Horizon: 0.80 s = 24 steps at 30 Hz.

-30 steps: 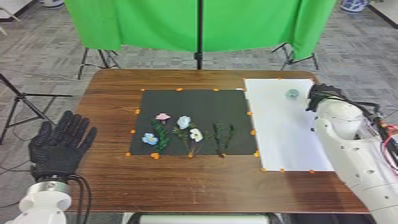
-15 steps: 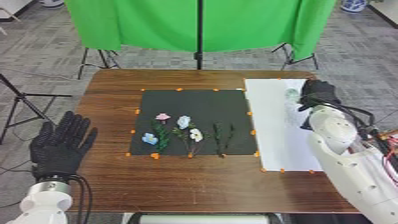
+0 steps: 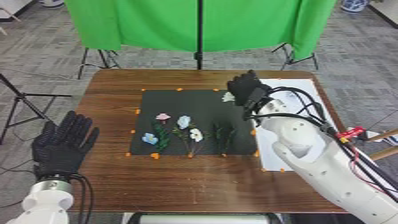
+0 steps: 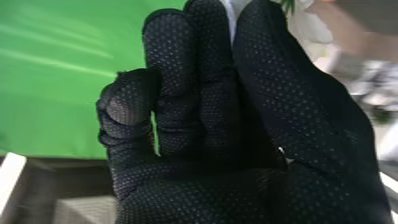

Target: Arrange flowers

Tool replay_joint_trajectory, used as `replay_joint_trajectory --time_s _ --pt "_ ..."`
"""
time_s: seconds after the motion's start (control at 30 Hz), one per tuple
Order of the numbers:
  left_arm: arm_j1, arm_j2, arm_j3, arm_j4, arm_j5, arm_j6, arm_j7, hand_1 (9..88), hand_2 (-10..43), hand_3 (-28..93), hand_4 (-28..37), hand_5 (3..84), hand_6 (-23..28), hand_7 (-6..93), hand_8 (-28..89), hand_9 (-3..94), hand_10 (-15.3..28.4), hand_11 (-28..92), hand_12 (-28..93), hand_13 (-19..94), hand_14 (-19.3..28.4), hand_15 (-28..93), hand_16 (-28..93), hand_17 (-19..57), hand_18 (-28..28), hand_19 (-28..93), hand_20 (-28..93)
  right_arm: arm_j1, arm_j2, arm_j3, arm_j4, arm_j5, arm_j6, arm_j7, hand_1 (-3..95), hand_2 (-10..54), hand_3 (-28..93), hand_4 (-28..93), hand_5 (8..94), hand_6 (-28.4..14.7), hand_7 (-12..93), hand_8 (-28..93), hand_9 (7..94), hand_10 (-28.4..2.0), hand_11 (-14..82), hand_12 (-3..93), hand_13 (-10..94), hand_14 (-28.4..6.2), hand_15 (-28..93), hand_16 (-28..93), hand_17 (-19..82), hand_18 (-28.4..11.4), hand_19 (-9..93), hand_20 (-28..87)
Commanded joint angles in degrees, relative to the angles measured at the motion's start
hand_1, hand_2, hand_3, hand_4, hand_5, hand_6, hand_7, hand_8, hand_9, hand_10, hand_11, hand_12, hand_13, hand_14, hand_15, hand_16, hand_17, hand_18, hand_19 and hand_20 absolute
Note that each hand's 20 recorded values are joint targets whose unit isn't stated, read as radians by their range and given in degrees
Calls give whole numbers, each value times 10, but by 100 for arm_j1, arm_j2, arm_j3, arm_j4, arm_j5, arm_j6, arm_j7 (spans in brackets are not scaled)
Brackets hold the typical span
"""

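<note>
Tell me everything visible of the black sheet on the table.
Matte, rectangular, perhaps paper or cloth, the black sheet lies flat on the brown table. Orange marks dot its edges. Flowers and green stems lie on its nearer half; the right hand, pinching a white flower, covers its far right corner.

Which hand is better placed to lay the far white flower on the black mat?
Right, most likely: the right hand is at the far right corner of the black mat, pinching that white flower, while the left hand rests open beyond the mat's left side.

Wooden table (image 3: 178,187); cloth backdrop (image 3: 147,30); matt black sheet (image 3: 182,102).
</note>
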<state>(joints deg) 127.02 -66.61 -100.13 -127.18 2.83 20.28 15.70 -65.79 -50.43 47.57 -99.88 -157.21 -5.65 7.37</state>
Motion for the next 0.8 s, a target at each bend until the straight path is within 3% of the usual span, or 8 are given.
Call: replay_joint_trajectory --time_s 0.03,0.27,0.57,0.7,0.8 --pt "83 12 -63 29 26 81 -28 305 145 747 -280 478 97 174 -103 414 160 253 123 303 162 447 -66 -43 141 333 168 -321 19 75 -167 190 -191 123 649 -95 632 -283 786 5 272 39 884 -102 96 431 708 -65 446 456 368 -207 862 424" --pt "55 1 -24 43 5 51 -56 306 145 747 -281 478 97 174 -102 415 161 254 123 302 163 448 -67 -44 142 334 168 -483 100 -12 -289 273 -545 64 648 -95 636 -283 782 4 273 40 880 -103 95 429 704 -66 447 455 367 -208 863 425" --pt "1 -26 36 98 -5 91 -128 306 146 747 -282 479 97 175 -103 416 160 254 123 302 164 448 -67 -45 143 335 168 -490 -73 -11 -230 170 -521 72 641 -95 635 -283 776 2 267 33 871 -104 90 423 699 -69 445 451 363 -211 862 424" --pt "-2 -22 71 101 -68 152 21 307 146 749 -282 479 97 176 -103 417 160 254 123 302 165 450 -67 -45 143 335 168 -595 -140 63 -163 -316 -551 -184 634 -95 637 -283 769 1 249 18 867 -106 82 409 694 -74 453 444 360 -213 860 422" --pt "-25 -7 51 121 -56 137 -1 309 148 749 -282 484 96 178 -103 422 160 258 124 305 165 450 -67 -45 143 336 168 -604 -157 94 -89 -628 -524 -301 634 -95 635 -283 770 -1 226 8 861 -107 78 398 691 -74 455 443 355 -214 856 420"
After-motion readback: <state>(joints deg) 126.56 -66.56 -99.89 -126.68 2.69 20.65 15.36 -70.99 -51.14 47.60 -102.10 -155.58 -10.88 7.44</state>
